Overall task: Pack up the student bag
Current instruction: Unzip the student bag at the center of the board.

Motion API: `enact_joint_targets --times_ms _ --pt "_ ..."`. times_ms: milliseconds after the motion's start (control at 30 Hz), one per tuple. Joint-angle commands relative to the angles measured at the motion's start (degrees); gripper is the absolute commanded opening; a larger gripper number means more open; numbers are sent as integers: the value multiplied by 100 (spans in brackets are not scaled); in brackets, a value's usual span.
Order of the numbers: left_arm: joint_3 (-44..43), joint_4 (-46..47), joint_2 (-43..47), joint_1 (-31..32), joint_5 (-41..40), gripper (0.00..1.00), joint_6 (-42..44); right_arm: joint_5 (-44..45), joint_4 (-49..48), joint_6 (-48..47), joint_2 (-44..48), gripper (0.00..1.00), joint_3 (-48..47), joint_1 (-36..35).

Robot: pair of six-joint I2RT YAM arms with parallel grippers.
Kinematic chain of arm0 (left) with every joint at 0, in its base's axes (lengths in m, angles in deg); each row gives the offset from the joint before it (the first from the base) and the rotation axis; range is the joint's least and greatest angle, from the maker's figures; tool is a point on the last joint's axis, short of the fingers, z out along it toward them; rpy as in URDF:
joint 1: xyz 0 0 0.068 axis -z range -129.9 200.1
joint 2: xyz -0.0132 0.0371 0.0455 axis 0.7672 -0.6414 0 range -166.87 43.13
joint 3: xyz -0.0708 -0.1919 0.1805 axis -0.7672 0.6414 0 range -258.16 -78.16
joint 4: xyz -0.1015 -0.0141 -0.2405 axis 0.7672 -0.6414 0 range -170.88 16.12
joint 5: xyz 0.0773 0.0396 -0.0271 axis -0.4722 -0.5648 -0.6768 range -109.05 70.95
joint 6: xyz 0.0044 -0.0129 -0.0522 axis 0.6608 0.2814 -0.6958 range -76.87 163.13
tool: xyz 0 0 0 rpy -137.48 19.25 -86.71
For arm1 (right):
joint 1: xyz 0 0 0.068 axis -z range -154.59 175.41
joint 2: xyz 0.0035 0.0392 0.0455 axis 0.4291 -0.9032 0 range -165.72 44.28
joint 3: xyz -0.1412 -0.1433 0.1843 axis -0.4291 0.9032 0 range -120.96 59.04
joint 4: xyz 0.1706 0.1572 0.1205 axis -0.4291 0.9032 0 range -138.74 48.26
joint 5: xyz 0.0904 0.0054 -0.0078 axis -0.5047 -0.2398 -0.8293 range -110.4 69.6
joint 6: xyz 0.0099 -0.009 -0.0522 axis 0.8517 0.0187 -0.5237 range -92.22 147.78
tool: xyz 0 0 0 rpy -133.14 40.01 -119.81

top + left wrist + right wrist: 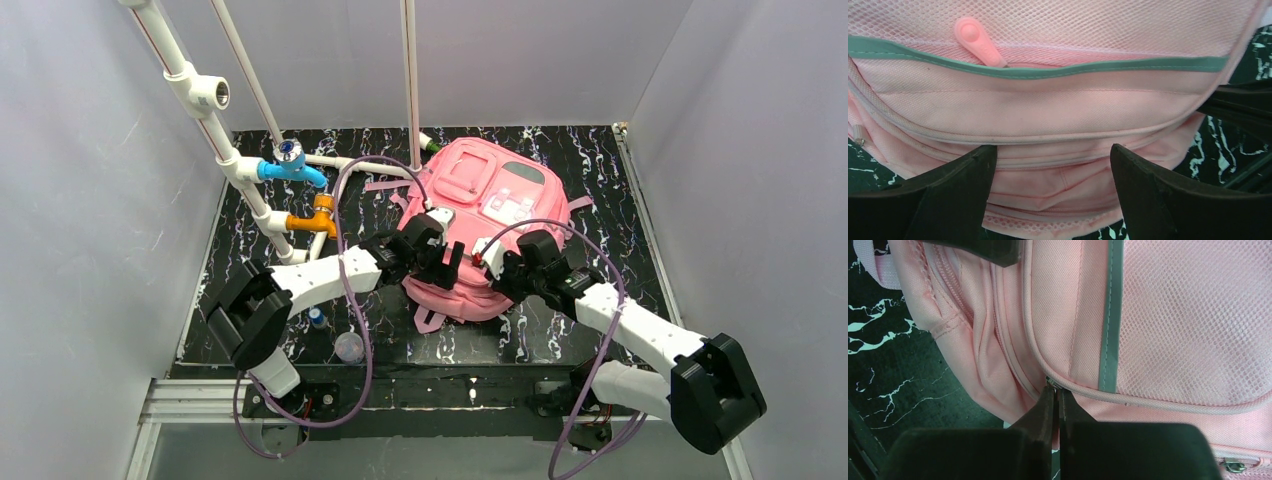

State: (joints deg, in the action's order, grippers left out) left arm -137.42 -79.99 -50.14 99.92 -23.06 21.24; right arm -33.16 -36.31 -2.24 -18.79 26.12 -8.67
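The student bag [485, 215], a pink backpack, lies flat in the middle of the black marbled table [600, 180], at 12 o'clock from the two arm bases, its front pockets facing up. The left gripper [440, 262] sits at the bag's 7 o'clock edge with its claw spread wide; in the left wrist view [1052, 150] both dark fingers stand apart over the pink fabric and hold nothing. At 12 o'clock from them runs a grey trim strip [1048, 70], with a pink rubber zip tab [979, 42] lying on the mesh at 11 o'clock. The right gripper [497, 265] is at the bag's 6 o'clock edge, its claw pressed together; in the right wrist view [1054, 390] the tips meet right on a zip line, where a small metal glint shows, though whether anything is caught between them cannot be told. A white pipe frame with a blue valve [290, 165] stands at the bag's 9 o'clock, and a small clear container [349, 347] at its 7 o'clock.
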Motion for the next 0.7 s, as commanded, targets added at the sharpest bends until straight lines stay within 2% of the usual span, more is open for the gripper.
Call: enact_joint_targets --times_ms 0,67,200,367,467,533,600,667 --pt "109 241 878 37 401 82 -136 24 439 553 123 1 -150 -171" --pt "329 330 1369 47 592 82 -153 338 478 1128 170 1 -299 -175" --pt "1330 980 2570 104 654 82 -532 470 659 2161 276 1 -1016 -208" --pt "2373 1774 3313 406 -345 83 -968 1062 1726 3864 95 1 -1659 -264" --pt "2798 2494 3198 680 -1042 85 -1192 1760 2680 4606 152 1 -1797 -265" --pt "3171 3537 2768 856 -1346 86 -1283 2074 3039 5149 401 1 -1748 -265" --pt "3343 4401 2144 1004 -1469 82 -1379 2055 3307 5542 718 1 -1678 -265" --pt "3211 4798 1443 1214 -1635 71 -1480 2094 3691 5718 938 1 -1778 -261"
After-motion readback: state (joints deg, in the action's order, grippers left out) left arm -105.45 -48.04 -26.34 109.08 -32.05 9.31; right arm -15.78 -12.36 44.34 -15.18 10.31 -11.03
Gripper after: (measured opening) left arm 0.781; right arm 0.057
